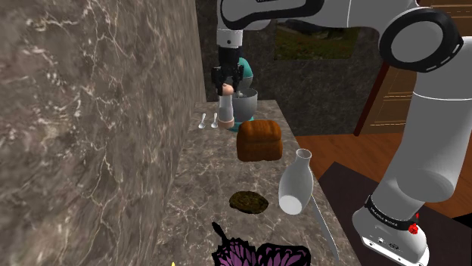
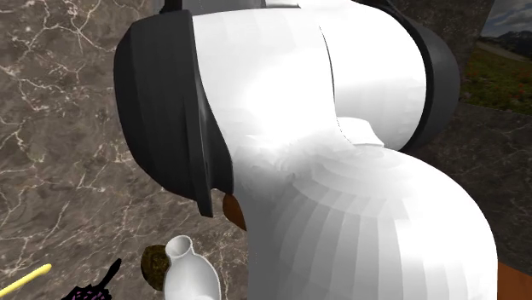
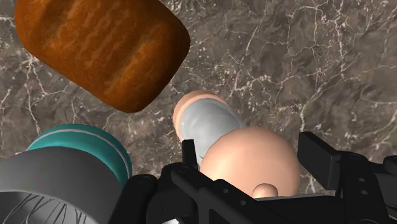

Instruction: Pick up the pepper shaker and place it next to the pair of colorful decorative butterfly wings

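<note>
Black fingers (image 3: 189, 156) pinch the peach-capped, grey-bodied pepper shaker (image 3: 248, 167) at the far end of the dark marble tabletop (image 1: 200, 177). I judge the grasp made; next I must carry it past the brown loaf (image 1: 259, 140) to the purple-and-black butterfly wings (image 1: 261, 255), cut off at the shoulder view's bottom edge. Whether it rests or hangs, I cannot tell.

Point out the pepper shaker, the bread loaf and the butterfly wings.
pepper shaker (image 1: 225, 112), shoulder view, its pale body below the top.
bread loaf (image 1: 259, 140), shoulder view, its brown front face.
butterfly wings (image 1: 253, 255), shoulder view, a purple wing.
</note>
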Controlling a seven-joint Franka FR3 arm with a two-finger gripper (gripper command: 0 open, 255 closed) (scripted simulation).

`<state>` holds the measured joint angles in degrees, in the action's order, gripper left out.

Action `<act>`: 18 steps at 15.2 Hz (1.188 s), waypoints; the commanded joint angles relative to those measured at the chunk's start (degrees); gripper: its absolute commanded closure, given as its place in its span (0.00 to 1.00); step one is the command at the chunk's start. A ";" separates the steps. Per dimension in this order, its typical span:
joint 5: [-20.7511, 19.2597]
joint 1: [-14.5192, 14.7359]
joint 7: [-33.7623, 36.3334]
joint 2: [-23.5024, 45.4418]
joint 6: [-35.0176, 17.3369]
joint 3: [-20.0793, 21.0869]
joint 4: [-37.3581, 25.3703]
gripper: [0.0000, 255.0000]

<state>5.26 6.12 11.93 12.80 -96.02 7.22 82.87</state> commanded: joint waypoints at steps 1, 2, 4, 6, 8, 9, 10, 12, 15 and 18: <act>-0.08 0.08 0.29 0.38 1.72 0.04 -2.11 1.00; -0.10 0.10 0.38 0.55 2.56 0.05 -3.12 1.00; -0.17 0.13 0.57 0.96 4.27 0.06 -5.25 1.00; -0.23 0.18 0.77 1.46 6.03 0.08 -7.51 1.00; -0.31 0.23 0.99 2.05 7.84 0.10 -9.92 1.00; -0.35 0.26 1.10 2.38 8.77 0.11 -11.19 1.00; -0.39 0.30 1.21 2.75 9.72 0.12 -12.51 1.00; -0.49 0.38 1.45 3.57 11.67 0.15 -15.29 1.00; -0.66 0.55 1.83 5.09 14.80 0.19 -19.96 1.00; -0.80 1.45 3.20 5.17 15.96 0.61 -21.33 1.00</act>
<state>4.48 7.19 14.54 18.30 -80.15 7.63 61.34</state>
